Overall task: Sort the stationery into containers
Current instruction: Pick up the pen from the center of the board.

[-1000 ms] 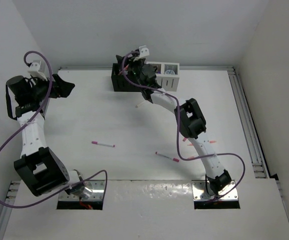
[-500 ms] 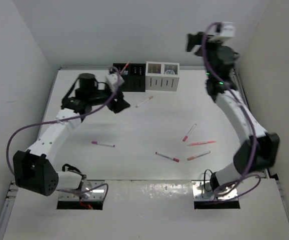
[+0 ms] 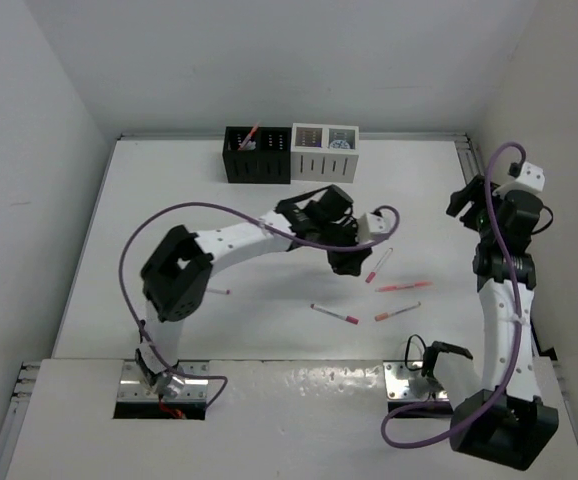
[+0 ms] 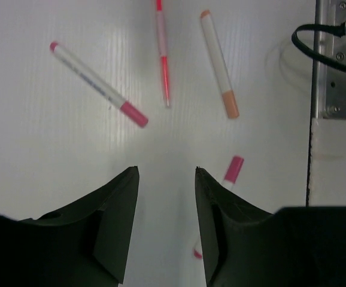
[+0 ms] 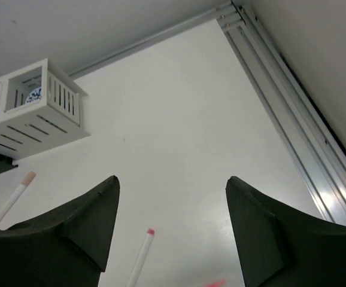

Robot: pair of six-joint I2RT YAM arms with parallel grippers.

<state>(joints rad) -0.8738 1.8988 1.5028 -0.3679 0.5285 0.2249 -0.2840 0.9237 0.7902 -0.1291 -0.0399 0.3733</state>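
Left claw (image 4: pixel 166 173): jaws partway apart, only the surface and one end of a pen lying on it seen between the fingers, nothing held. It hung low over the white surface (image 3: pixel 169 220).

- pink-tipped pen (image 4: pixel 231 170): below the left claw, behind one finger and partly hidden by it.
- red pen (image 4: pixel 163 57): straight ahead of the fingertips, apart from them.
- pink-capped pen (image 4: pixel 95 84) and orange-capped pen (image 4: pixel 219 63): one on each side of the red pen, none touching.
- metal plate (image 4: pixel 334 60) with a black cable (image 4: pixel 322 45): beyond the orange-capped pen, at the surface's near edge.
- black box (image 3: pixel 257 155) and white box (image 3: pixel 324 152): side by side at the far edge, well apart from the left claw. One pink pen (image 3: pixel 252 133) stood tilted in the black box.

Right claw (image 5: pixel 172 182): raised well off to the side of the left claw, jaws wide, empty. A metal rail (image 5: pixel 281 78) ran along that side. Plain white walls (image 3: pixel 269 60) enclosed the surface.
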